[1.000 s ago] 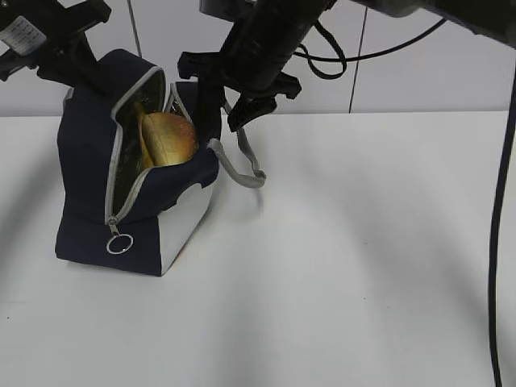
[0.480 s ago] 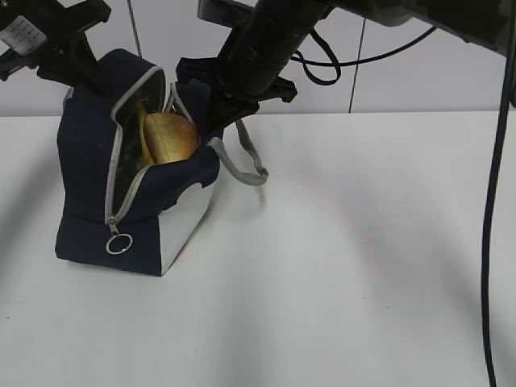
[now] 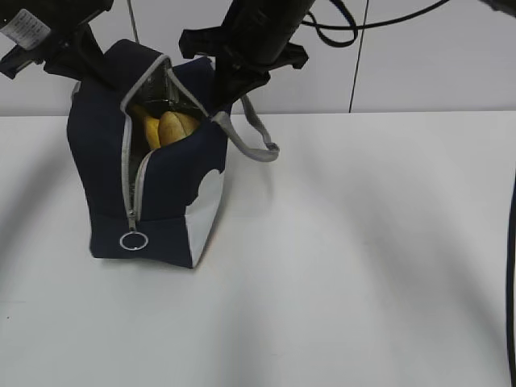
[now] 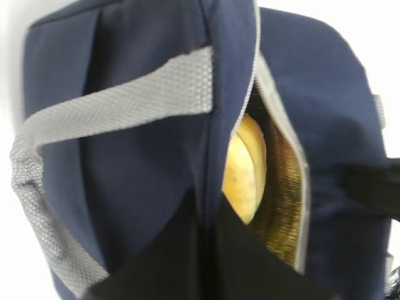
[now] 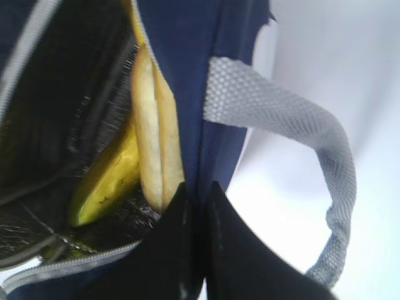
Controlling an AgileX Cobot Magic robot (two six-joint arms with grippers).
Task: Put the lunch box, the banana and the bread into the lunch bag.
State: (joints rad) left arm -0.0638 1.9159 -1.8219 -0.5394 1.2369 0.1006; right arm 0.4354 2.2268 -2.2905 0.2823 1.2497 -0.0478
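The navy lunch bag stands upright on the white table with its zipper open. The bread and the yellow banana show inside the opening. The lunch box is hidden. My left gripper is shut on the bag's left wall at the top edge. My right gripper is shut on the bag's right wall, beside the bread and the banana. The bread also shows in the left wrist view.
The zipper's ring pull hangs low on the bag's front. One grey strap loops out to the right, another lies across the left side. White table stretches to the right and front; a white wall stands behind.
Both grippers have risen and drawn the bag upright and a little to the right. The opening is narrower and taller, and the bread sits deeper in it.
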